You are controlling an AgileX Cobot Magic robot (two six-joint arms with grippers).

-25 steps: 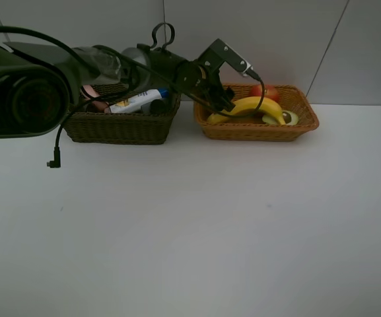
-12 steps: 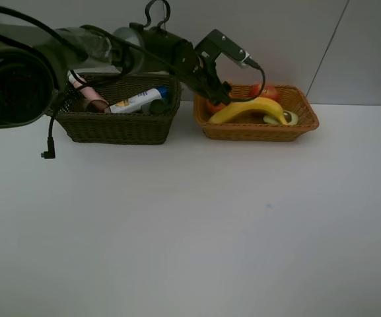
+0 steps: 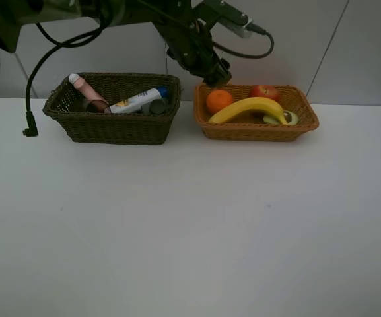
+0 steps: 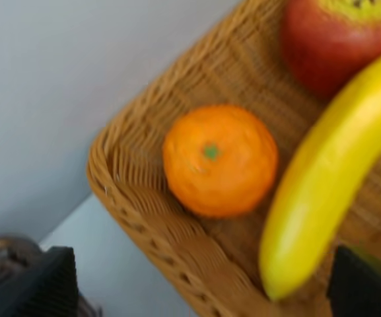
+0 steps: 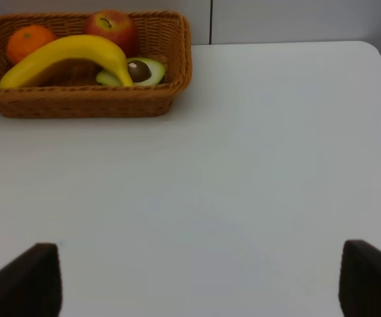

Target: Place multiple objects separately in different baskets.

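Baskets, two, rectangular, woven wicker, side by side at the far edge of the table, just apart. One dark brown-green deeper basket on the left; one orange-tan shallower basket on the right.

Contents of the orange-tan basket, four pieces of fruit: one round orange in the left end; one red apple at the back; one yellow curved banana, its long axis along the basket's length, arching from the left front up and over to the right; one avocado half, cut face up with a dark pit, touching the banana's right end.

Contents of the dark basket, what can be counted: one small pink bottle leaning in the left end, cap up toward the left corner; one white tube with a blue cap, long axis along the basket, cap toward the right and slightly raised; one dark green bottle beside the tube, only partly seen. A translucent pinkish cup shows dimly by the pink bottle.

Surface: one plain white table, with a pale grey panelled wall behind.

Hands, two. Left hand, dark, hangs above the left end of the orange-tan basket, over the orange, spread wide and holding nothing. Right hand, seen only from its own wrist, stands wide over bare table, well apart from the fruit basket, holding nothing.
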